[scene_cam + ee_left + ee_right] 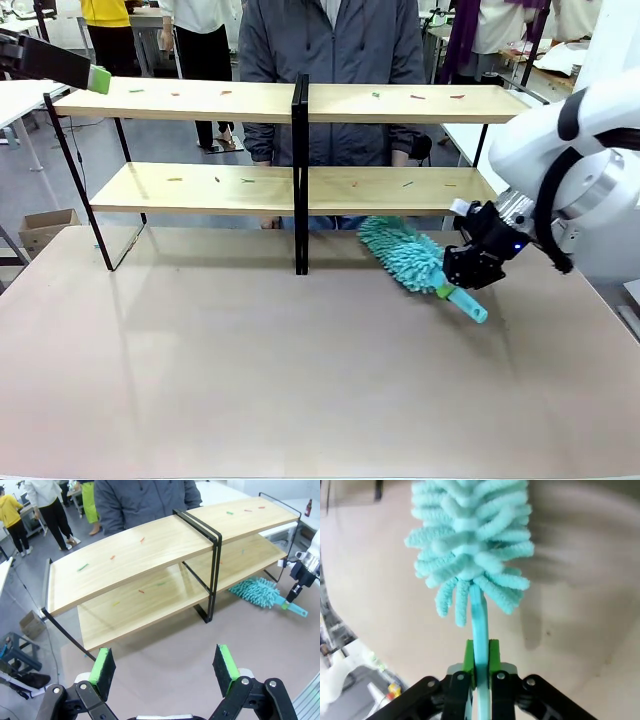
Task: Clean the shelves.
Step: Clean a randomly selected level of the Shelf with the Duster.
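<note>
The task seems hardly begun: in the front view the shelves [200,100] stand across the far part of the table [250,380], from about 10 to 2 o'clock, and small coloured bits [417,97] lie scattered on the upper board and on the lower board, on both sides of the central black post [300,170]. I judge that both tiers are still to be wiped. The right gripper [470,272], at about 3 o'clock, has its fingers clamped on the handle of a turquoise duster [405,255]. The fluffy head of the duster points toward 10 o'clock and lies low, just below the front edge of the lower board; whether it touches the table I cannot tell. The left gripper [165,665] hangs at 10 o'clock by the left end of the upper board, its fingers wide apart and holding nothing. A person [335,50] stands close behind the shelves at 12 o'clock, so a sweep could push the bits toward them. The post and the thin frame break each board in two, which probably forces separate strokes. A cardboard box [45,228] sits on the floor at 9 o'clock, well apart.
</note>
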You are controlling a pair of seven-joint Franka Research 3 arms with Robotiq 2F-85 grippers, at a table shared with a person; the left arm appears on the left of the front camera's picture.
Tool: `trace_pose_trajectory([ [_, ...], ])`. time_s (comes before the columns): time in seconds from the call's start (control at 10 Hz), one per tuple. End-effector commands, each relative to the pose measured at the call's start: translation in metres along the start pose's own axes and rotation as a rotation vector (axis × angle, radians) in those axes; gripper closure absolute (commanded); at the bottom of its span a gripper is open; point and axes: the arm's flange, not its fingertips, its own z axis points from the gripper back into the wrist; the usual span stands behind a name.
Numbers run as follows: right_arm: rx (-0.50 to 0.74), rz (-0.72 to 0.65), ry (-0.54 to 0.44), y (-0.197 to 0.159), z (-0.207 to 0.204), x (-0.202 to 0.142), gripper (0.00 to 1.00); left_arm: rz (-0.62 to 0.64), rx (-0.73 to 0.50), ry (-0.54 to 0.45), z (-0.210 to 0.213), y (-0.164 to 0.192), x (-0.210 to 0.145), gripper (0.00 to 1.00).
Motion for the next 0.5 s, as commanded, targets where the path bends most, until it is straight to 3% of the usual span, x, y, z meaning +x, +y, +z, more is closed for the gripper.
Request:
trace_pose_trajectory([
  [0.0, -0.128, -0.158, 0.029, 0.005, 0.013, -0.018, 0.88, 0.003, 0.000, -0.006, -0.001, 0.000, -0.002, 0.00],
  [0.1, -0.177, -0.222, 0.019, 0.004, 0.018, -0.023, 0.88, 0.003, 0.000, -0.006, -0.001, 0.000, -0.002, 0.00],
  [0.4, -0.504, -0.328, -0.187, 0.014, 0.031, -0.034, 0.88, 0.003, 0.000, -0.006, -0.001, 0.000, -0.002, 0.00],
])
